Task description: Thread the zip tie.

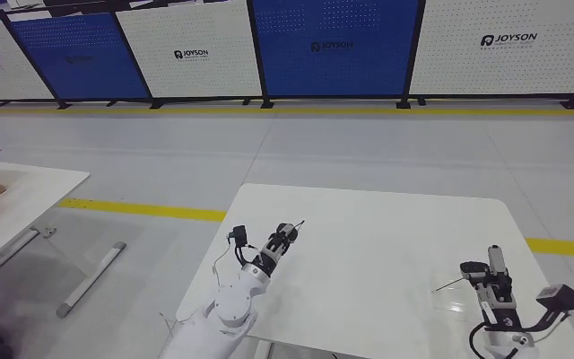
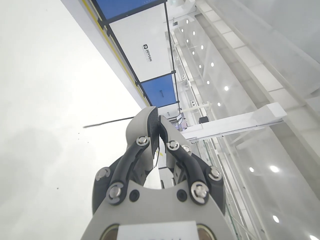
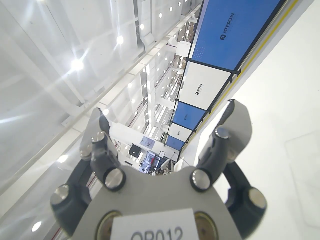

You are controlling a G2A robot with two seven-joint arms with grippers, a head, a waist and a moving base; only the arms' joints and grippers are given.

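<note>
Zip tie (image 2: 107, 122): pinched in left claw (image 2: 159, 119); right claw (image 3: 165, 108) wide, empty, well apart; threading apparently pending, likely needing tail-to-head alignment next

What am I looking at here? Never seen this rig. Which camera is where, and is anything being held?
It's a two-armed robot working at a white table. The top view looks down from a camera on the robot, above its arms. The other two pictures come from a camera on each wrist, looking along that arm's own gripper towards the hall beyond.

The left gripper is shut on a thin black zip tie, which sticks out sideways from between its fingers. In the top view this is the arm on the left.

The right gripper is open and holds nothing. Beside it in the top view, a thin dark strip seems to lie on the table. I can't tell whether it is a second zip tie.
</note>
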